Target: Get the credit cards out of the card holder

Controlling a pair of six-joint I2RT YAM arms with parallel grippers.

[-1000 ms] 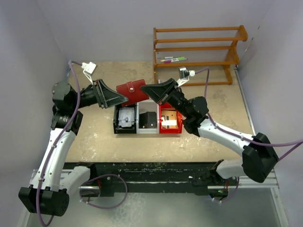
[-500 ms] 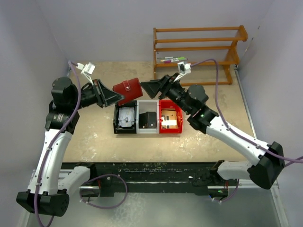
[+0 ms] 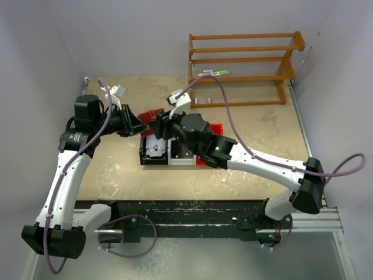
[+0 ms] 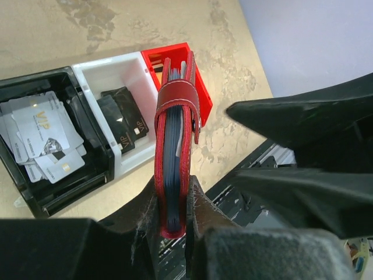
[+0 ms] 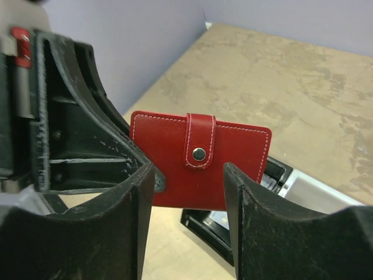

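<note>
One card holder [image 4: 175, 146], clamped in left pincer [image 4: 173, 217], right pincer [image 5: 187, 175] facing

Red card holder [image 4: 175, 102], shut w/ strap snapped, held aloft on edge; white credit cards [image 4: 46, 131] heaped in black bin [image 4: 96, 149], dark ones in white bin [image 4: 116, 64].

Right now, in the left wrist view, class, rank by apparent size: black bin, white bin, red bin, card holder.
1. black bin, largest.
2. white bin and card holder: about alike; the holder is nearer and edge-on, so unranked.
3. red bin, smallest, mostly hidden.
</note>
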